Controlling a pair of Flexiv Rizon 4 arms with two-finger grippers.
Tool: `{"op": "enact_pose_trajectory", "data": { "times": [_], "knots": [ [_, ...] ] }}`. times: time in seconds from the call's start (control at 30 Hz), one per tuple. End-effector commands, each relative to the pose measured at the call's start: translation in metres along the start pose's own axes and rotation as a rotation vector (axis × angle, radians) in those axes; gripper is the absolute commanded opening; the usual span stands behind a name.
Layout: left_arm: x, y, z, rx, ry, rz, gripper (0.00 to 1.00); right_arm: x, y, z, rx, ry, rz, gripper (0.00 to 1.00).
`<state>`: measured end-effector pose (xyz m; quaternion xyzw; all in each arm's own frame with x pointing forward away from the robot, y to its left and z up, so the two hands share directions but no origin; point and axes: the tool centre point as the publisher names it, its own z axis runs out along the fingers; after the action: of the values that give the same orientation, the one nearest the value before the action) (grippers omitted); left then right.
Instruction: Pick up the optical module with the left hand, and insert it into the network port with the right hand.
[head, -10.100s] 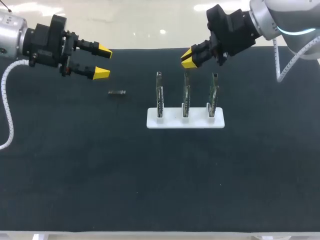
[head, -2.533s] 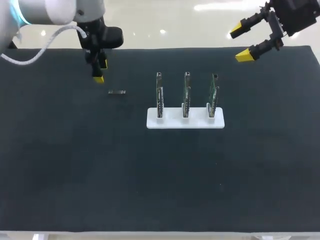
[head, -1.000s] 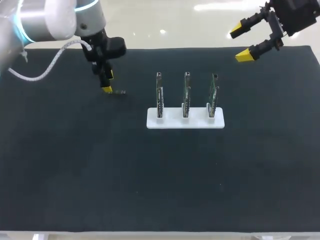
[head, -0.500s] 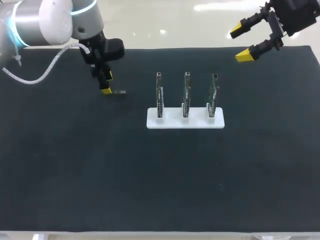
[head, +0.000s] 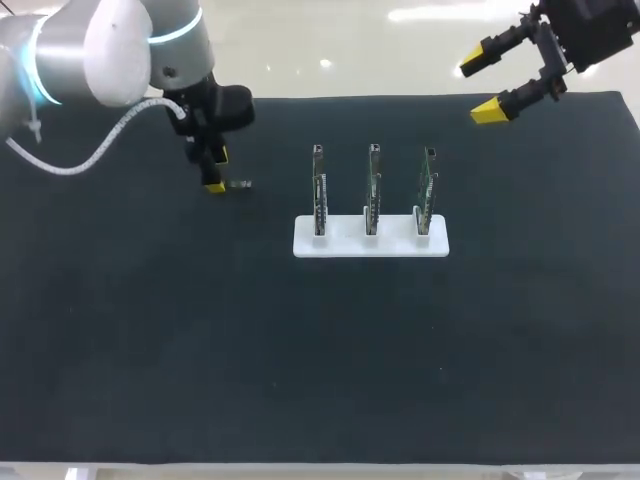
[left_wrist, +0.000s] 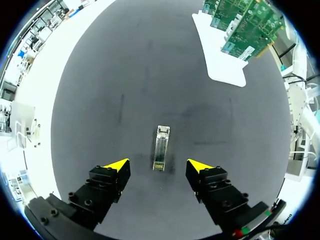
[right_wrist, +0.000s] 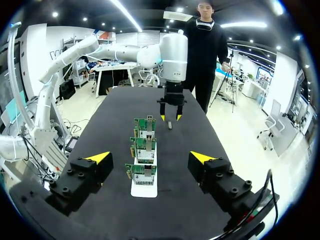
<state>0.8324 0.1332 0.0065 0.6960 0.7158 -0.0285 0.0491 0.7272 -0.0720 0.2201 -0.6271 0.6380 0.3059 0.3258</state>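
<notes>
Pickup of the optical module (left_wrist: 160, 148) is the step in hand, and the grasp is not yet made. Left hand (left_wrist: 157, 166) hangs low over the far left of the worktop (head: 300, 360) with its fingers spread. The module lies flat on the dark surface, one end between the two yellow tips and the rest reaching out ahead of them. As far as the wrist view shows, it touches neither finger. Its long sides face the fingers, so the line-up looks sound. The next move, I judge, calls for a short drop to the surface, a squeeze across the narrow body, then a straight lift. Right hand (head: 495, 85) waits open above the far right corner, well apart from the three circuit boards (head: 371, 190) standing upright in the white stand (head: 340, 243), which presumably carry the port.
</notes>
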Motion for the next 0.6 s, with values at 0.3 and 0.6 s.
{"op": "enact_pose_trajectory", "data": {
  "times": [0.3,0.6],
  "knots": [
    [0.0032,0.0011,0.0064,-0.021,0.008,-0.012,1.00,-0.0004,-0.0003,0.0003,0.000,0.000,0.000,1.00],
    [0.0032,0.0012,0.0093,-0.029,0.009,-0.014,1.00,-0.0004,-0.0003,0.0003,0.000,0.000,0.000,1.00]
  ]
}}
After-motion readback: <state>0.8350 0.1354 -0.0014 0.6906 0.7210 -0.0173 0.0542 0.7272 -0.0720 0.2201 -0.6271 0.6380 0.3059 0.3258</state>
